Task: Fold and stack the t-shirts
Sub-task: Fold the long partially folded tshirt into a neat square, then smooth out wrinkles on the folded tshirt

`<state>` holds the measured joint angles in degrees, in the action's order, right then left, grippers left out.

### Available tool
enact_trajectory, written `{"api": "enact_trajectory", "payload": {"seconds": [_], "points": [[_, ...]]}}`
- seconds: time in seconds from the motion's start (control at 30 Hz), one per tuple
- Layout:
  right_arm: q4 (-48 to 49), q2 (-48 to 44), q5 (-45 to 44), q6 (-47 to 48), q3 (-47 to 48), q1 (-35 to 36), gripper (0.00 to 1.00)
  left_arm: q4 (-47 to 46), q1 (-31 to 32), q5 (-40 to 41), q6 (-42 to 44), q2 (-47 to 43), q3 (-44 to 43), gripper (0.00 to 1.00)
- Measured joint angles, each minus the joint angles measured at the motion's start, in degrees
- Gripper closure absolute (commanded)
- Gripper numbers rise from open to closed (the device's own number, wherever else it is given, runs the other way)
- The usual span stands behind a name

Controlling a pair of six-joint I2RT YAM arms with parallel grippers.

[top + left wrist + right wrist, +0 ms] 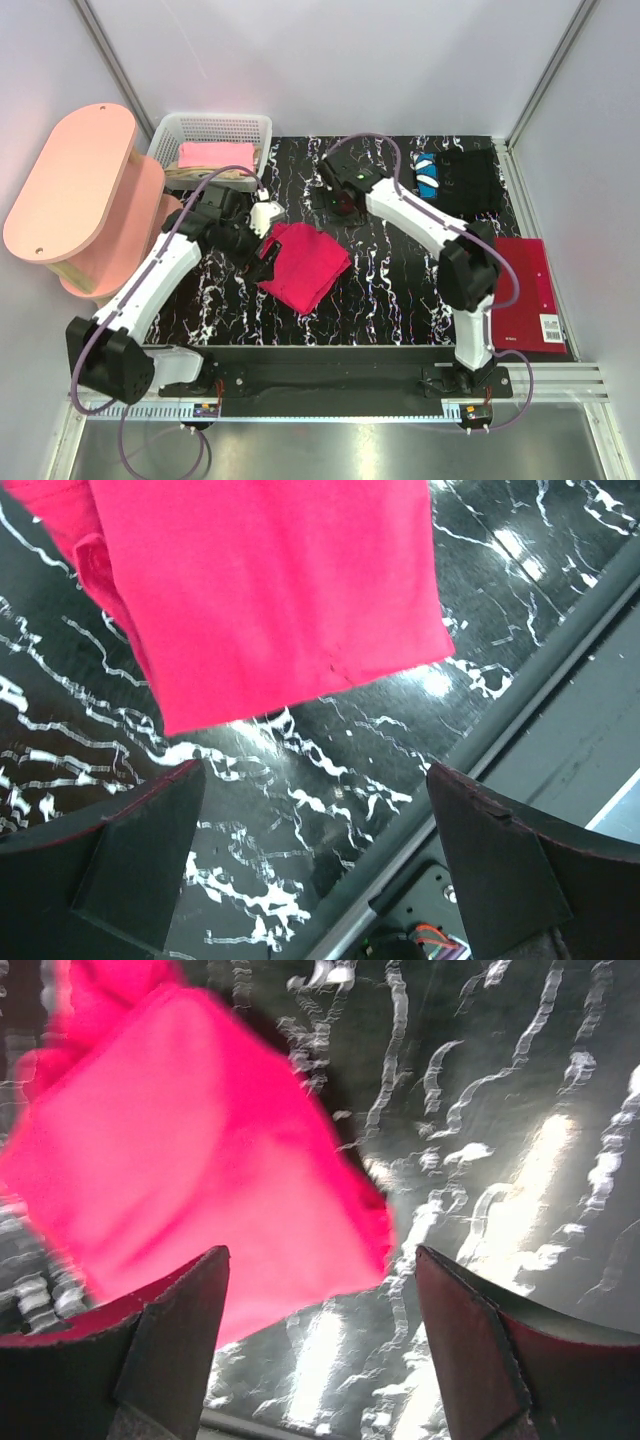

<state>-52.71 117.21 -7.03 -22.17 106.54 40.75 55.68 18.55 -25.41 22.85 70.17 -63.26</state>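
The left pincer (315, 780) and the right pincer (322, 1260) are held wide open, with nothing gripped. On the marbled surface (400, 290) a folded red t-shirt (305, 262) is laid just beside the left pincer. A black t-shirt (470, 180) is laid far right.

The table (400, 290) has a glossy black top veined with white, like marble, and a pale metal rail runs along its near edge. A crimson-red t-shirt (305, 265) lies folded into a rough square left of the middle, one corner pointing toward the near edge. In the far right corner a black t-shirt (470, 180) lies flat, with a blue-white patch (428, 175) at its left side. At the right edge rests a flat dark-red rectangle (525, 290), its barcode label (550, 328) at the near corner. A white basket (215, 125) stands at the far left corner, holding a pink t-shirt (212, 155).
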Motion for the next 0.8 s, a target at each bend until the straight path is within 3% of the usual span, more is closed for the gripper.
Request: {"api": "enact_trajectory", "payload": {"seconds": [0.17, 0.37, 0.8], "points": [[10.14, -6.71, 13.86, -6.16, -12.37, -4.04, 0.20, -3.37, 1.62, 0.83, -0.94, 7.52, -0.44, 0.01], [18.69, -0.22, 28.09, -12.48, -18.69, -8.26, 0.20, -5.75, 5.40, 1.88, -2.21, 18.60, -3.56, 0.01], [22.91, 0.57, 34.97, -15.85, -23.43, -10.60, 0.19, -11.39, 13.99, 9.40, -2.21, 30.01, -4.39, 0.01]]}}
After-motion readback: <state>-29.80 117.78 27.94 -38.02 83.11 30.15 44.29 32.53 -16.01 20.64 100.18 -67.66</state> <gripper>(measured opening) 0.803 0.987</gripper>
